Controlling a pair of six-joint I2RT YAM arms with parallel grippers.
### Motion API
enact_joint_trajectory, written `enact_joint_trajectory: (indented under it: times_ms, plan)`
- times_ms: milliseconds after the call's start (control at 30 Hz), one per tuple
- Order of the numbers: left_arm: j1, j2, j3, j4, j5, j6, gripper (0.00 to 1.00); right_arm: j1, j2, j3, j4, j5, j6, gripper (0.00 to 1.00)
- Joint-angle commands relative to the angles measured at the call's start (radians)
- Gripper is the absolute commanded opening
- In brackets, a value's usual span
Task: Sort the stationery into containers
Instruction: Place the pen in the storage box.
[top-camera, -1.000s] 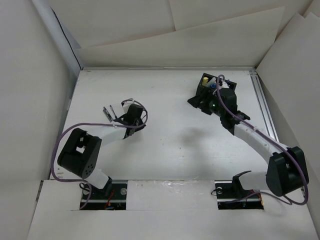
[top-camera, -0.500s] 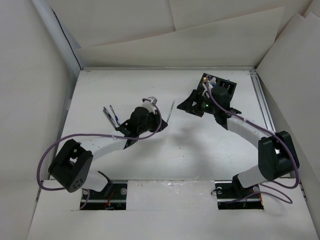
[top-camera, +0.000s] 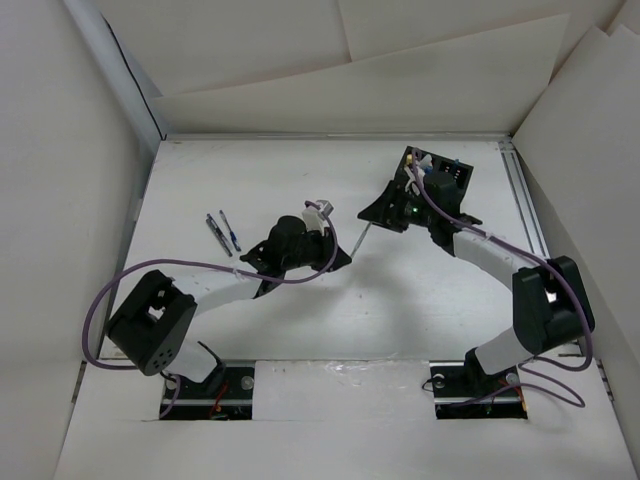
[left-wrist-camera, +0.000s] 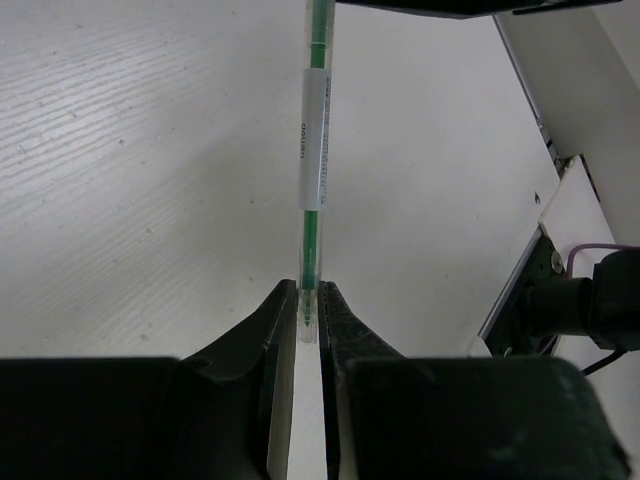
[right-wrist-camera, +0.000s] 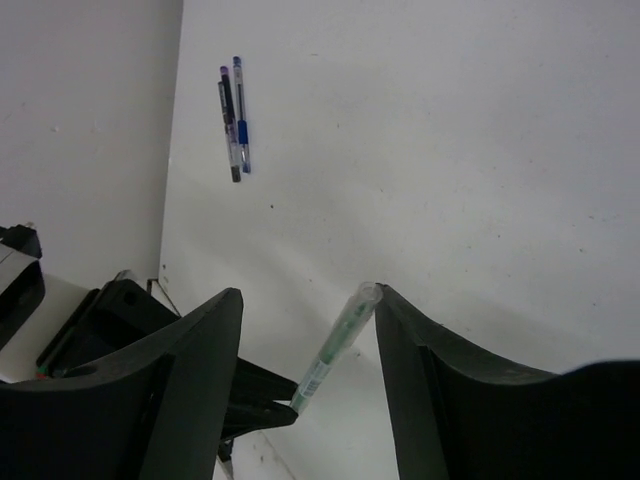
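My left gripper is shut on the end of a slim green pen and holds it off the table, pointing at my right gripper. In the left wrist view the pen runs straight out from between the closed fingers. In the right wrist view my right gripper is open; the pen's clear tip lies between its fingers, touching the right one. The black two-compartment box stands behind the right wrist, partly hidden.
Two more pens, one black and one blue, lie side by side on the white table at the left; they also show in the right wrist view. White paper walls enclose the table on three sides.
My left arm has swung right from beside the two lying pens, carrying the green pen to the right gripper. My right gripper turned from the box toward the left and now straddles the pen's tip.
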Motion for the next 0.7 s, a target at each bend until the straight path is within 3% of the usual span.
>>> enact_joint_trajectory:
  times_ms: [0,133,367,533,567,667]
  plan:
    - [0.003,-0.008,0.044,0.080,0.052,0.021,0.00,-0.007,0.014,0.040,0.064,-0.028,-0.013,0.60]
    - [0.003,-0.008,0.035,0.089,0.061,0.021,0.00,-0.007,0.023,0.040,0.064,-0.019,-0.004,0.56]
    - [0.003,0.001,0.035,0.089,0.061,0.021,0.00,-0.007,0.043,0.040,0.064,-0.028,-0.004,0.19]
    - [0.003,0.001,0.035,0.098,0.037,0.000,0.00,-0.007,0.034,0.040,0.064,-0.014,-0.004,0.01]
    - [0.003,0.001,0.035,0.107,0.026,-0.001,0.11,-0.007,0.034,0.040,0.064,-0.014,-0.004,0.00]
    - [0.003,0.010,0.035,0.107,0.014,-0.001,0.22,-0.018,0.011,0.031,0.064,0.033,0.007,0.00]
